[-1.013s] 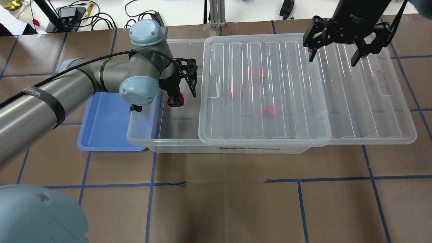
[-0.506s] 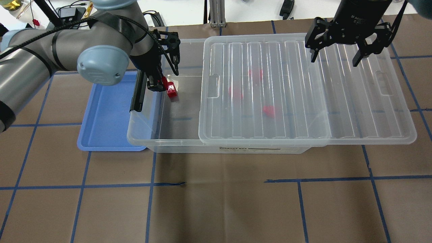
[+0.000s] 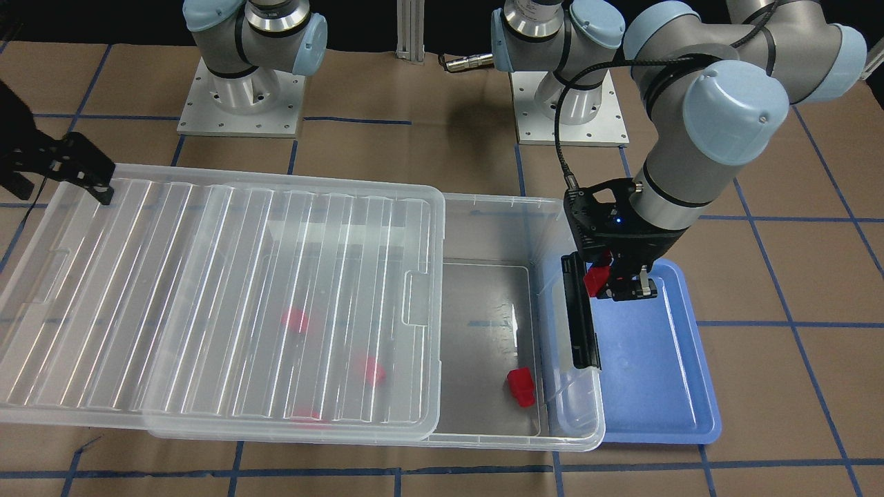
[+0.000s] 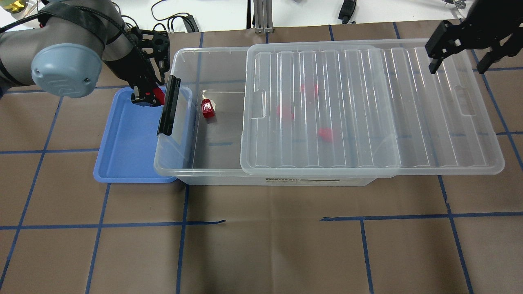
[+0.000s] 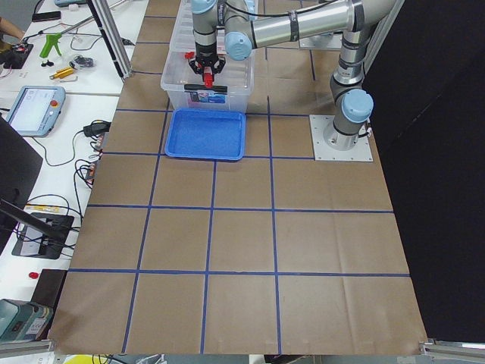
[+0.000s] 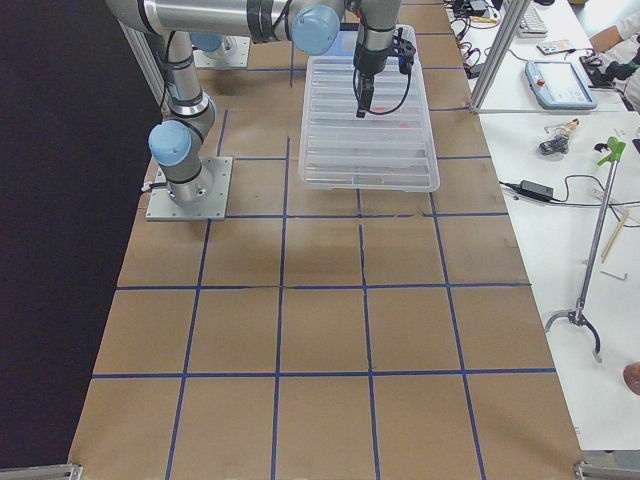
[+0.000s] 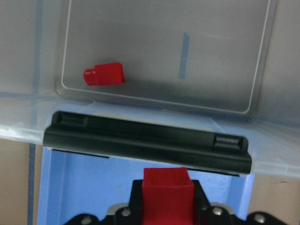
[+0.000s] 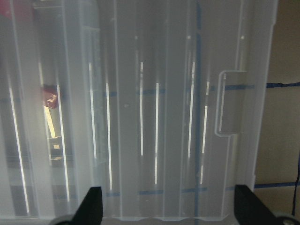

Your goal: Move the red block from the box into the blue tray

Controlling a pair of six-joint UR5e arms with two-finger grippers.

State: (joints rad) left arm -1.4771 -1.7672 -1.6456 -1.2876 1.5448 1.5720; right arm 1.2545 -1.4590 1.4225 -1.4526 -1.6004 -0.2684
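Brown-papered table (image 3: 414, 152): my left gripper (image 3: 619, 286) is clamped on the red block (image 3: 595, 279), just past the box (image 3: 497, 207) latch (image 3: 579, 317), over the blue tray (image 3: 663, 386). Next I'd lower and release. Right gripper (image 4: 459, 59) hangs spread above the lid (image 3: 207, 297).

Box (image 4: 212, 178) on counter (image 4: 261, 245), lid (image 4: 367, 122) sits offset toward robot's right, left end uncovered. Tray (image 4: 122, 155) on counter at box's left end, edge overlapped by box rim. Loose block (image 4: 208, 109) in the uncovered part, more blocks (image 4: 325, 134) under lid; left gripper (image 4: 149, 98) holds block (image 4: 158, 94) over tray, beside latch bar (image 4: 168, 106).
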